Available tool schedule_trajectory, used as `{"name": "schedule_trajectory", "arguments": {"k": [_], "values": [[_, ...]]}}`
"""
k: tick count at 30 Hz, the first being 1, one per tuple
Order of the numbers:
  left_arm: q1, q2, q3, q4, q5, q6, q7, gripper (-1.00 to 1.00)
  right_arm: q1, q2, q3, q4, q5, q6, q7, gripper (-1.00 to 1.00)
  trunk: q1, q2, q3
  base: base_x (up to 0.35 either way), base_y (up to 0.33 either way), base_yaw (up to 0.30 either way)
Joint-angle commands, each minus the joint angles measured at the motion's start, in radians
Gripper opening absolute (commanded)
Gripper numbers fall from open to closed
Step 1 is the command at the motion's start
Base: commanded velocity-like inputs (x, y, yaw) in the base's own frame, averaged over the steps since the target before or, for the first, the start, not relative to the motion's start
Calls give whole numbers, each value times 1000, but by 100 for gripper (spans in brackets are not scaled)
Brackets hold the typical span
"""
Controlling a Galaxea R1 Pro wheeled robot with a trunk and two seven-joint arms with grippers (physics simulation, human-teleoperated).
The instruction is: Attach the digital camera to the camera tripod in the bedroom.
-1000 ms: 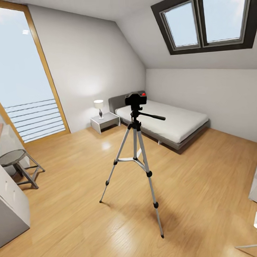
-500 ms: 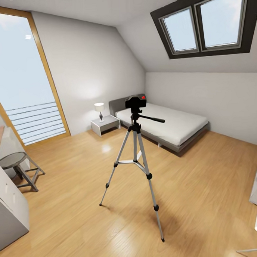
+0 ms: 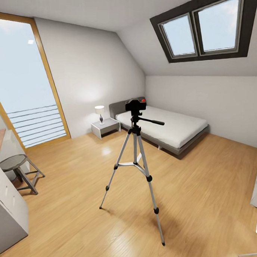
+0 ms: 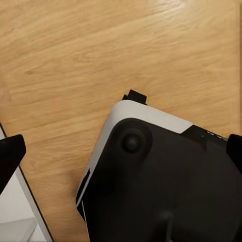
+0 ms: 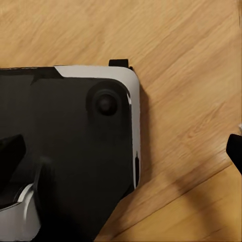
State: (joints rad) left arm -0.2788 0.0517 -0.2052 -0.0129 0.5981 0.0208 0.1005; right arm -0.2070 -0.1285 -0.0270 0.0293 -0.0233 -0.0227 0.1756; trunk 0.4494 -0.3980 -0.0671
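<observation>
The camera tripod (image 3: pixel 136 158) stands on the light wood floor in the middle of the bedroom, its silver legs spread and its long black handle pointing right. The digital camera (image 3: pixel 135 104), black with a red button (image 3: pixel 143 100) on top, sits on the tripod's head. My left gripper (image 4: pixel 122 154) is open, with one dark fingertip (image 4: pixel 10 156) at each side edge of the left wrist view. It hangs over my own black base (image 4: pixel 166 191) and the floor. My right gripper (image 5: pixel 121 150) is open too, holding nothing, above the base (image 5: pixel 60 151).
A grey low bed (image 3: pixel 169 126) lies behind the tripod, with a nightstand (image 3: pixel 105 126) and lamp (image 3: pixel 100 110) beside it. A grey stool (image 3: pixel 18 165) and a white cabinet (image 3: pixel 8 208) are at the left, below a tall window (image 3: pixel 22 92). A skylight (image 3: pixel 202 28) sits in the slope.
The whole head view has shifted: the room sits slightly lower and smaller in the picture. The tripod and the camera on it stand as before.
</observation>
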Motion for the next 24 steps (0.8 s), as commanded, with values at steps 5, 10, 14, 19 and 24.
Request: {"name": "schedule_trajectory", "arguments": {"k": [5,10,14,19,24], "values": [[0,1,-11,-2,7,2,4,100,-2,0,-1,4,-31,-3,5,100,1,-2,6,0,0,0],[0,1,-11,-2,7,2,4,100,-2,0,-1,4,-35,-3,5,100,1,-2,14,0,0,0],[0,1,-10,-2,7,2,4,100,-2,0,-1,4,-36,-3,5,100,1,-2,21,0,0,0],[0,0,-10,-2,7,2,4,100,-2,-2,1,4,-34,-3,4,100,1,-2,29,0,0,0],[0,0,-10,-2,7,2,4,100,-2,-3,5,3,-31,-2,5,100,1,-2,37,0,0,0]]}}
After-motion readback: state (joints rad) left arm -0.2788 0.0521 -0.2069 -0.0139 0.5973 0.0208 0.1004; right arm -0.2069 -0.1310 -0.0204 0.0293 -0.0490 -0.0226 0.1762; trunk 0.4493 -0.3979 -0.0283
